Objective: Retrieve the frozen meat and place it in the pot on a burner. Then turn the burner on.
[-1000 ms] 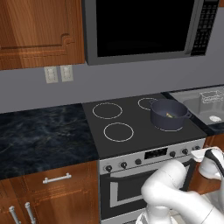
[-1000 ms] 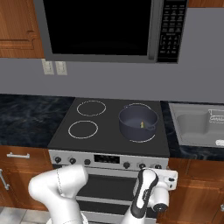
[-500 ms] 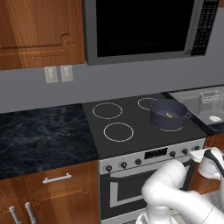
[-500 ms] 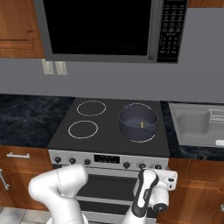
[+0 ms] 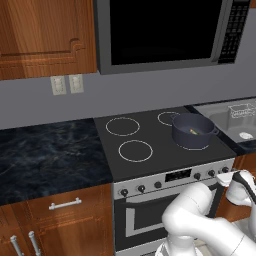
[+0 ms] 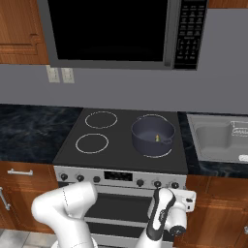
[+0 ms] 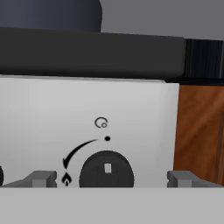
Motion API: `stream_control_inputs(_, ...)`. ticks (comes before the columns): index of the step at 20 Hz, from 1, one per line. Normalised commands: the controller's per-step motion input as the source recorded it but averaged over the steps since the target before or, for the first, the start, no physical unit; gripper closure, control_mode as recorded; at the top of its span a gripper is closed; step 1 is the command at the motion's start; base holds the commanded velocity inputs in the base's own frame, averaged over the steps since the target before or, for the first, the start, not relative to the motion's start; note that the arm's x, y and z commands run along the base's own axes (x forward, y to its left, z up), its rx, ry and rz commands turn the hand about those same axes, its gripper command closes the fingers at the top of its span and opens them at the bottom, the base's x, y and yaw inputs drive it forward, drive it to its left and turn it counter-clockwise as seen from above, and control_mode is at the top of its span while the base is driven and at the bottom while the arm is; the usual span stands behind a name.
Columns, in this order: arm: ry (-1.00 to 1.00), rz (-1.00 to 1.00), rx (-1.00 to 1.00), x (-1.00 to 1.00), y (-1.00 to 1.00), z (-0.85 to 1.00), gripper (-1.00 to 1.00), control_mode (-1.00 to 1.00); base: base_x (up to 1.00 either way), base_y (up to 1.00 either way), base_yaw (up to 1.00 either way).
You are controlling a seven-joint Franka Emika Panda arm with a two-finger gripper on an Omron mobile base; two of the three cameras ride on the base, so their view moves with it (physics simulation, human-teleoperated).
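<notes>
Cooktop [image 6: 72,147]: meat [image 6: 157,138] in pot [image 6: 152,134] (fingers [image 7: 43,178] spread)

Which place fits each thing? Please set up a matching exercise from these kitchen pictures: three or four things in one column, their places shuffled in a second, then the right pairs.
Things:
1. frozen meat
2. pot
3. knob
4. gripper

Places:
A. on the stove's white front panel
B. on the cooktop's right side
C. open, in front of the knob
D. inside the pot

Pairs: 1-D, 2-B, 3-A, 4-C
</notes>
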Motion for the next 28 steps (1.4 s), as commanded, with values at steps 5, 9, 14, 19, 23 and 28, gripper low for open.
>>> stream_control_inputs(5,-0.04,0.00,0.00,0.06,0.00,-0.09,-1.00,-1.00,0.00,0.00,0.00)
stream_control_inputs(9,-0.05,0.00,0.00,0.04,0.00,0.00,-1.00,-1.00,0.00,0.00,0.00)
stream_control_inputs(14,-0.04,0.00,0.00,0.02,0.00,0.00,-1.00,-1.00,0.00,0.00,0.00)
stream_control_inputs(19,-0.04,0.00,0.00,0.00,0.00,0.00,-1.00,-1.00,0.00,0.00,0.00)
stream_control_inputs(23,-0.03,0.00,0.00,0.00,0.00,-0.05,-1.00,-1.00,0.00,0.00,0.00)
stream_control_inputs(28,-0.01,0.00,0.01,0.00,0.04,-0.25,-1.00,-1.00,0.00,0.00,0.00)
